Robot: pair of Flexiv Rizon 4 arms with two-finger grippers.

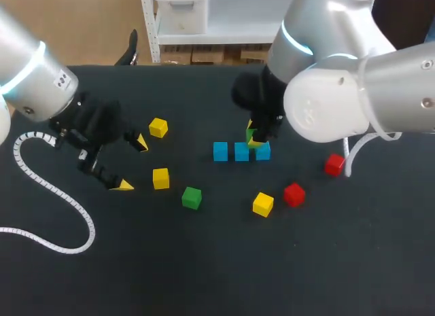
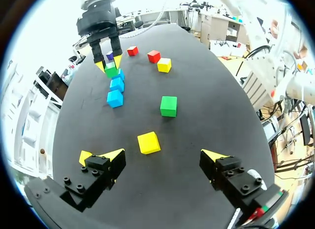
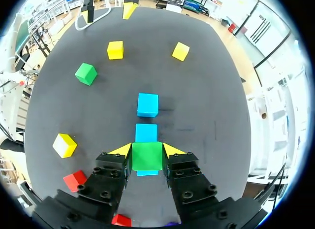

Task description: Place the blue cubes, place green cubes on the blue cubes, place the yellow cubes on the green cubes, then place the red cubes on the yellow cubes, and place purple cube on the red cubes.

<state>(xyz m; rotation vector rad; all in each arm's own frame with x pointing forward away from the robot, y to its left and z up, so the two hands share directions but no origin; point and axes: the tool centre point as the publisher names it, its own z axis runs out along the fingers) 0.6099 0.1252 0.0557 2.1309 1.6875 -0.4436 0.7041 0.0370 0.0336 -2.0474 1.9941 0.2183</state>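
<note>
Over at the row of blue cubes (image 1: 241,151) is where it's all happening. The right hand (image 3: 146,151) is clamped on a green cube (image 3: 146,160), both yellow tips pressing it from either side, and it's parked right over the end blue cube (image 3: 146,173) closest to that arm. Only a sliver of blue peeks out under the green, so the lineup looks decent to me. I honestly can't tell if the green is sitting on the blue or just hanging above it, though. I'd call this the green-on-blue step: blue row laid down, nothing higher started.

Meanwhile the left hand (image 1: 132,164) is off on its own side of the tabletop (image 1: 204,275), fingers spread wide and gripping nothing. There's a yellow cube (image 1: 161,178) just beside it and a second yellow cube (image 1: 158,128) a bit further back. The other green cube (image 1: 192,198) lies loose, well apart from the row. A third yellow cube (image 1: 263,204), a red cube (image 1: 293,194) and a second red cube (image 1: 334,164) sit over on the right side.

Next up, I reckon: ease straight down till it seats, open the fingers without nudging the neighbouring blue, then lift clear. After that the loose green needs fetching.
</note>
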